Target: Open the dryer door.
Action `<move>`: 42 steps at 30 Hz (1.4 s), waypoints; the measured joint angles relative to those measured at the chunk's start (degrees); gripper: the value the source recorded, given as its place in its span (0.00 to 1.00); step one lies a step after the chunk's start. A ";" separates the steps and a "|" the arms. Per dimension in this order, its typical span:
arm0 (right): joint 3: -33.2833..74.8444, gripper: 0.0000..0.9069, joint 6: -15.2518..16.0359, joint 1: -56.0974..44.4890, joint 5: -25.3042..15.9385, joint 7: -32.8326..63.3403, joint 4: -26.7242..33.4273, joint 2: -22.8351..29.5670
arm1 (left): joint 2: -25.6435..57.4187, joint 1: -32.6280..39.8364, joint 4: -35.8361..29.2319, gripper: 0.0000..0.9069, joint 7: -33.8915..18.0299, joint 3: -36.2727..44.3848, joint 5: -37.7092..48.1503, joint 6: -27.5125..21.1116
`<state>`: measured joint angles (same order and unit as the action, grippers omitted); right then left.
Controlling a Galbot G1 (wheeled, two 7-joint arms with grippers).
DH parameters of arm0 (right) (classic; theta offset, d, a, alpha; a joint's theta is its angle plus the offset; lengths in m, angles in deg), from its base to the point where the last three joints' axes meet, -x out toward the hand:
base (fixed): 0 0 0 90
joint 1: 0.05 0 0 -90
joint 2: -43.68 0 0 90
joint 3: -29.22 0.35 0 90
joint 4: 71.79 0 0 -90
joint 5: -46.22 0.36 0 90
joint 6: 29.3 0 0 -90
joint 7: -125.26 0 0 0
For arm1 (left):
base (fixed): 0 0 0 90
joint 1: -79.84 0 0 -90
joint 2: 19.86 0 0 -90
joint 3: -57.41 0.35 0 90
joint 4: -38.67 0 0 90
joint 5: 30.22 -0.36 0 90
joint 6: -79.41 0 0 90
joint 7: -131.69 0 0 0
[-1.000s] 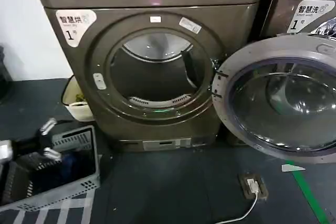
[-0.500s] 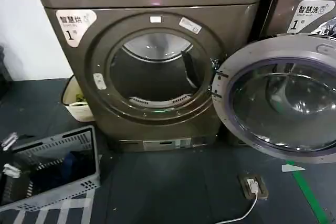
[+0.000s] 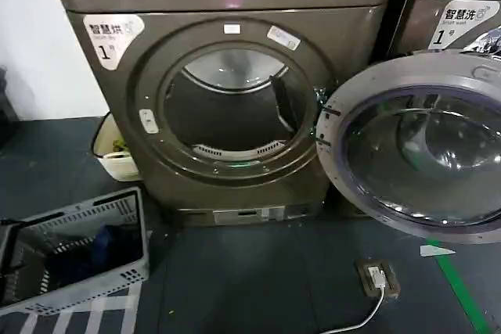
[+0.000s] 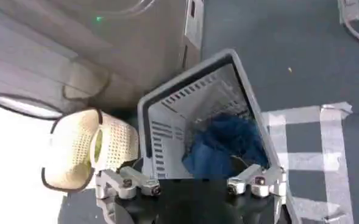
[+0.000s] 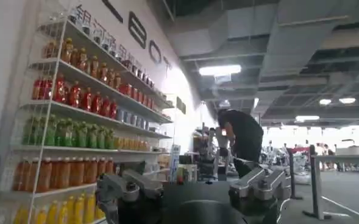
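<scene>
1. I see the dryer (image 3: 227,99) straight ahead with its door (image 3: 419,142) swung fully open to the right, drum exposed.
2. My left gripper (image 4: 191,182) hangs over the grey laundry basket (image 4: 167,115) on the floor, fingers (image 4: 127,182) spread and holding nothing.
3. My right gripper (image 5: 194,185) points away toward shelves of bottles (image 5: 75,122), fingers released as well.

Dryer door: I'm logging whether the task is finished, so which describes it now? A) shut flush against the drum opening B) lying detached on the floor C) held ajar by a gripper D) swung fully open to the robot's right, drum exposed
D: the dryer door hangs wide open on the right side of the dryer, inner glass facing out, with the drum opening uncovered and no gripper touching it.
</scene>
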<state>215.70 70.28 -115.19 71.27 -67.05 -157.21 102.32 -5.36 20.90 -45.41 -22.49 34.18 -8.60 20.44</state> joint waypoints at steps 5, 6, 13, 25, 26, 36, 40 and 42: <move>0.37 1.00 0.00 -0.30 0.06 -0.02 0.14 -0.07 | -0.13 0.15 0.95 1.00 0.33 -0.02 0.11 0.14; 0.37 1.00 0.00 -0.31 0.06 -0.02 0.13 -0.07 | -0.14 0.14 0.95 1.00 0.35 -0.02 0.32 0.34; 0.35 1.00 0.03 -0.36 0.10 -0.04 0.03 -0.07 | -0.18 0.06 1.60 1.00 0.49 -0.02 -0.09 0.88; 0.49 1.00 0.09 -0.70 0.18 -0.13 -0.09 0.13 | -0.24 -0.24 2.84 1.00 0.72 -0.02 -1.18 3.29; 0.50 1.00 0.10 -0.73 0.21 -0.13 -0.09 0.12 | -0.23 -0.24 2.88 1.00 0.73 -0.01 -1.35 3.40; 1.02 1.00 0.13 -1.46 0.65 -0.18 0.06 -0.03 | 0.34 -0.74 1.89 1.00 0.76 0.17 -1.28 3.53; 1.26 1.00 0.15 -1.82 1.15 -0.20 0.17 -0.05 | 0.70 -1.05 1.30 1.00 0.74 0.41 -1.02 3.22; 1.29 1.00 0.18 -1.85 1.19 -0.21 0.17 -0.05 | 0.83 -1.14 0.96 1.00 0.69 0.54 -0.84 2.98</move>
<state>216.98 70.47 -117.04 72.46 -67.26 -157.04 102.27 -4.53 19.77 -44.45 -21.80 34.72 -9.44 23.42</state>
